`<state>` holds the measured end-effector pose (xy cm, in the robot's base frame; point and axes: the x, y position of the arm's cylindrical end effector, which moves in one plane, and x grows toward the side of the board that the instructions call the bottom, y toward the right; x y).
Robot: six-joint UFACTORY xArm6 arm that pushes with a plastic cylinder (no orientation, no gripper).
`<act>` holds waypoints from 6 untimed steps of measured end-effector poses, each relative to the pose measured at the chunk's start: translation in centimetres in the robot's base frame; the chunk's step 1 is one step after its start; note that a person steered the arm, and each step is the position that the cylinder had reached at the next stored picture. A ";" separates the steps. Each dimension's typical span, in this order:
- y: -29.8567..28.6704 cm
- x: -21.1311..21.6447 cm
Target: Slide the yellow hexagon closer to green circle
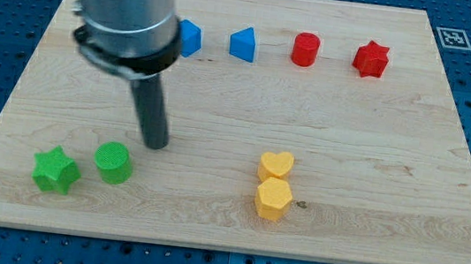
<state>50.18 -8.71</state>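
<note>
The yellow hexagon sits low in the frame, a bit right of the middle. It has no long side, so it does not point any way. A yellow heart touches it from just above.

The green circle is in the lower left part of the frame, well apart from the hexagon. A green star is just beside it, further left.

My tip rests on the bench, near the green circle, just above it and a little to its right. It is far to the left of the yellow hexagon. The arm has no pincer, only the dark rod.

Along the top of the frame are four blocks in a row: a blue block partly hidden by the arm, a blue block with slanted sides, a red cylinder and a red star.
</note>
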 end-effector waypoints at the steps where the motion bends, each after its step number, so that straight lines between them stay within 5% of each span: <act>1: 7.9 -1.9; 3: 23.1 0.9; 4: 21.4 6.1; 6: 18.4 7.7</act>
<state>57.91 9.66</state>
